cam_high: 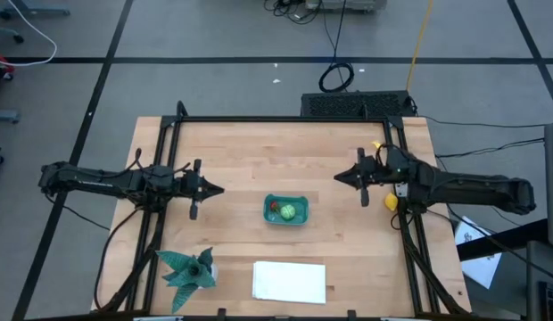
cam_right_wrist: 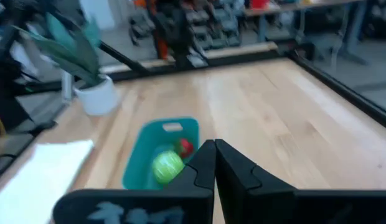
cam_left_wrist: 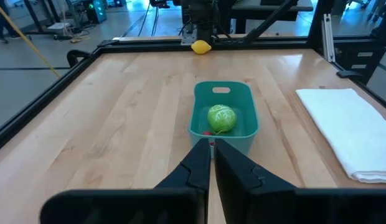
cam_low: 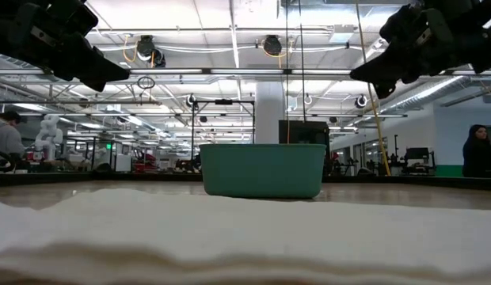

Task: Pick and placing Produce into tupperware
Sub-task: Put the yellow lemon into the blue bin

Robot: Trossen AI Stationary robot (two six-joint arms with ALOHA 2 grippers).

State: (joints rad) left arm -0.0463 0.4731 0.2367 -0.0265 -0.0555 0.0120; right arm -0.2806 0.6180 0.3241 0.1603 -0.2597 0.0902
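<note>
Now the teal tub (cam_high: 286, 210) sits mid-table between both clenched, empty pincers, left pincer (cam_high: 216, 190) and right pincer (cam_high: 341, 176). Inside lie the green ball (cam_high: 288, 212) and red piece (cam_high: 274, 208). The yellow piece (cam_high: 392, 201) lies by the right arm at the table's edge.

Probably a robotics lab: open industrial ceiling (cam_low: 245, 32), workstations.

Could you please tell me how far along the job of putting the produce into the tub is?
Two of three are done: the light green round toy and the small red toy lie in the teal rectangular plastic tub. Nothing is in hand; the left tool and right tool are shut and empty. Left: the small yellow toy at the wooden table's right edge.
</note>
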